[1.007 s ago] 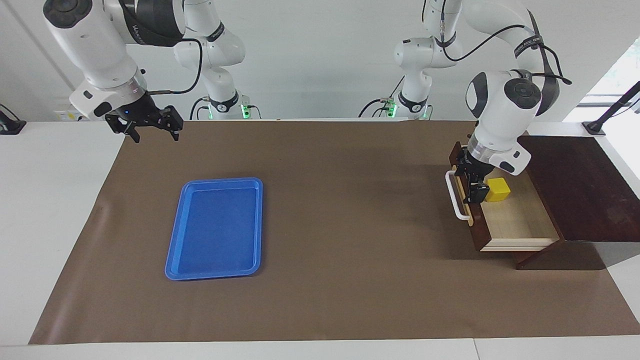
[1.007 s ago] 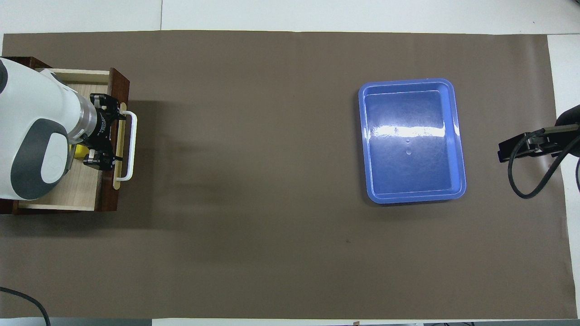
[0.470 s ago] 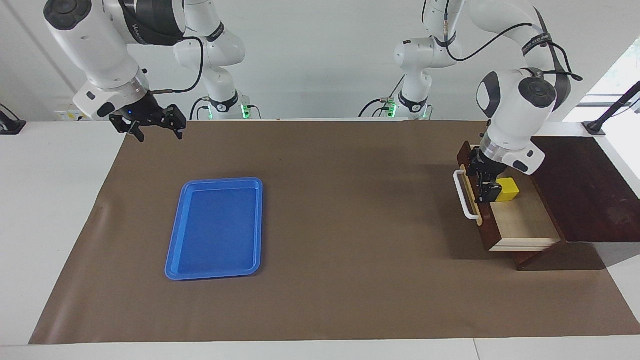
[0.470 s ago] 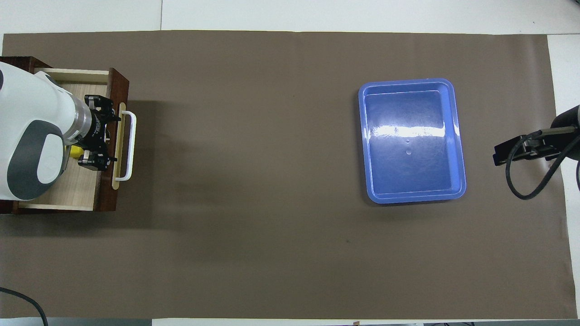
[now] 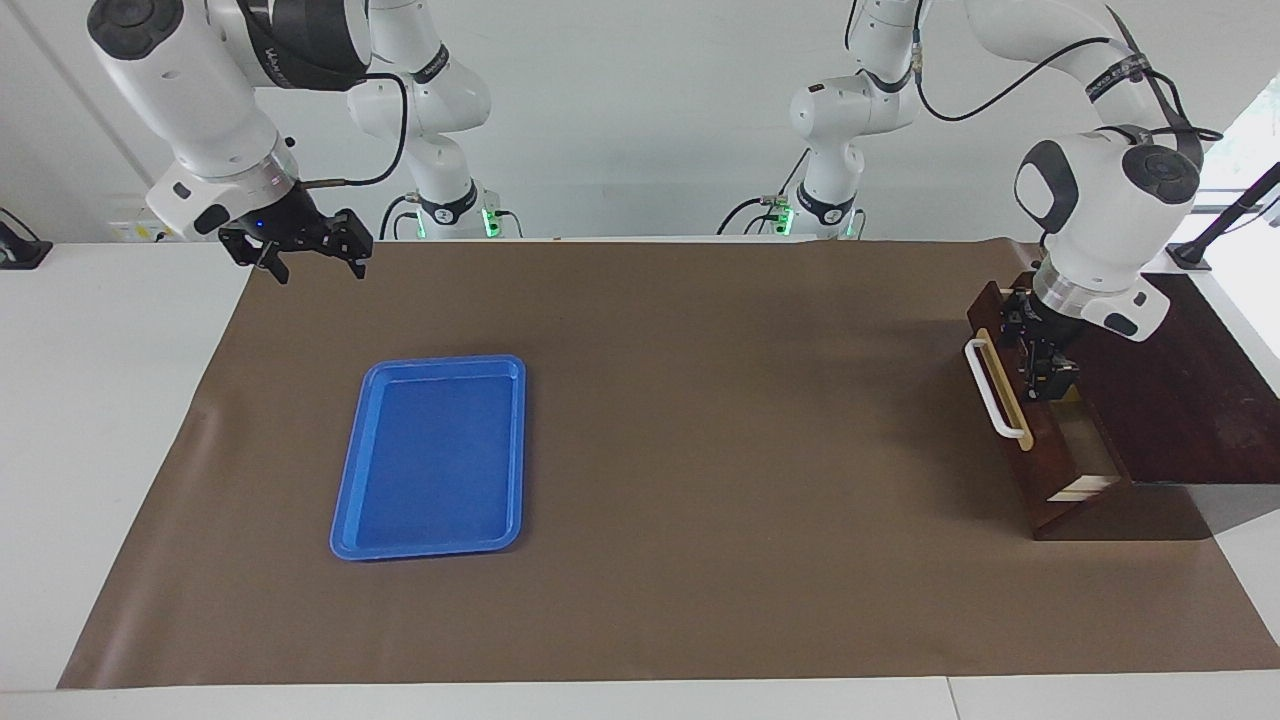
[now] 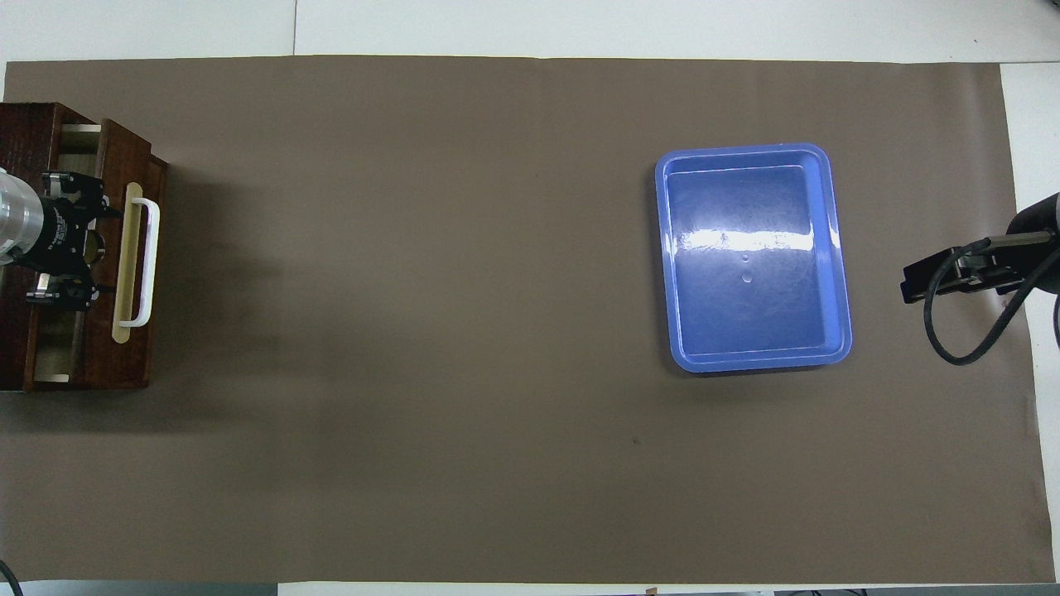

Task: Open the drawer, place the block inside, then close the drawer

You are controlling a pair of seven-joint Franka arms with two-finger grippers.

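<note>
Drawer (image 5: 1040, 440) sat in its dark wooden box (image 5: 1180, 380) at the left arm's end of the table, nearly shut — only a narrow strip of pale interior showed between the front panel and the box. White bar handle (image 5: 990, 388) faced the middle of the table. Block wasn't visible in either view; I'd judge it was inside, hidden under the box top, but couldn't confirm.

Handling, as a judgement: the drawer looked like stiff wood on a plain slide, light enough to move with a push and not fragile. The best contact for closing would be the flat front panel or the handle bar, near mid-width so it doesn't skew and bind. The handle would be the only real grasp point — smooth, so likely a bit slippery.

Left gripper (image 5: 1040, 362) was just outside the drawer's front panel, by the handle, jaws spread wide and holding nothing. Whether a finger touched the panel's outer face I couldn't tell.

Right gripper (image 5: 305, 255) waited in the air over the mat's edge at the right arm's end, jaws open, empty. Blue tray (image 5: 432, 456) lay empty on the mat, well apart from the drawer.
</note>
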